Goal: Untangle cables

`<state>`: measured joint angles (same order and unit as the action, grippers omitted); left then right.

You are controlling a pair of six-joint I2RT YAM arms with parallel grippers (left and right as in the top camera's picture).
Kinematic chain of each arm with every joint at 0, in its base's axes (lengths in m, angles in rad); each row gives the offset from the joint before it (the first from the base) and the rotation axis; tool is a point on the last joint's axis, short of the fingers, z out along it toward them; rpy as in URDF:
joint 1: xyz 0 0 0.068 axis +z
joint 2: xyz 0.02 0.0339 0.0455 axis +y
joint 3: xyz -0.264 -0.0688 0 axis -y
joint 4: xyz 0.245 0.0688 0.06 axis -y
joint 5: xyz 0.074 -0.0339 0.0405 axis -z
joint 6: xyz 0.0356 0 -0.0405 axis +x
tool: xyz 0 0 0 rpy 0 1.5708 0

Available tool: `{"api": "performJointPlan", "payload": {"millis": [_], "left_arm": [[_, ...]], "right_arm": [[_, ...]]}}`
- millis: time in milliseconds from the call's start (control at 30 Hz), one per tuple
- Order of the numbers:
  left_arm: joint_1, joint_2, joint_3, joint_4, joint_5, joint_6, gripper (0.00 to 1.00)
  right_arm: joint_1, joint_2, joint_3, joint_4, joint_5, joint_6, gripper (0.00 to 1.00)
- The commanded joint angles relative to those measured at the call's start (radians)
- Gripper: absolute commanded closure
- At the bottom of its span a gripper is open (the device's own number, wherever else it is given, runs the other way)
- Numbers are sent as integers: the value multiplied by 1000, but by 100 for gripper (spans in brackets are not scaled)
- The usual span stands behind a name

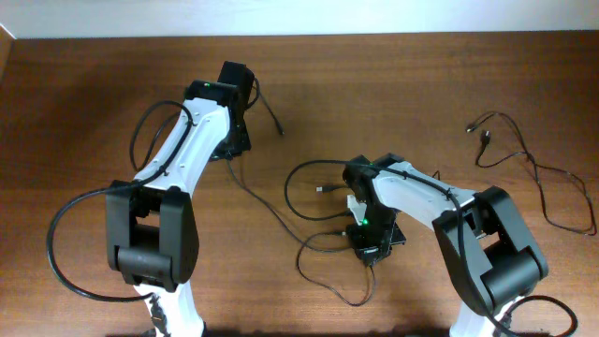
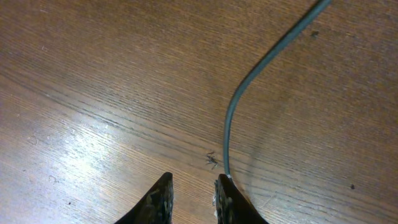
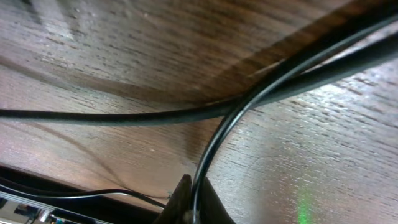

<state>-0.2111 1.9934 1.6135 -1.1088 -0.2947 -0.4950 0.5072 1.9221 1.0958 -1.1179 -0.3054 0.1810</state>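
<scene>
We are looking at the cables (image 1: 292, 227) lying in loose loops on the wooden tabletop (image 1: 393, 84), mostly in the middle between the two arms. One strand is running from under the left arm diagonally toward the right arm, where it is meeting the other loops.

The left end effector (image 2: 193, 185) is hanging low over the wood with its fingers standing only narrowly apart, and bare wood is showing in the gap. A grey-looking cord (image 2: 233, 112) is coming down from the upper right of the left wrist view and meeting the tip of one finger. We cannot tell whether it is pinched there.

The right end effector (image 3: 188, 202) is clenched – a thin black strand (image 3: 214, 143) is curving down into its closed tips and seems to be gripped. This strand is crossing over a thicker-looking one lying flat on the wood.

Well apart from all this, another cord (image 1: 484, 140) is sprawling near the right edge – its small plug ends are lying free.
</scene>
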Motion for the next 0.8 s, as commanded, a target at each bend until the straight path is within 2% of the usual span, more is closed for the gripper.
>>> {"api": "performJointPlan", "payload": {"millis": [0,200,300,367,467,600,767], "left_arm": [[-2,-19,-5,2,4,-13,77],[-2,-19,-5,2,4,-13,77],[-2,-19,-5,1,4,-13,77],[-2,-19,-5,1,4,-13,78],[-2,-19,-5,1,4,-13,77],[-2,-19,-5,1,4,-13,77],[-2,-19,-5,1,3,-13,77]], "right_arm": [[-17,-74,125,-73,-18,-18,96],[-43,-336,621,-233,-20,-27,96],[-44,-428,883,-239,-5,-27,96],[-44,-465,1050,-229,75,-26,96],[-44,-491,1203,-200,229,-23,96],[-44,-521,1319,-56,537,-23,96],[-44,-556,1323,328,1032,-30,96]]}}
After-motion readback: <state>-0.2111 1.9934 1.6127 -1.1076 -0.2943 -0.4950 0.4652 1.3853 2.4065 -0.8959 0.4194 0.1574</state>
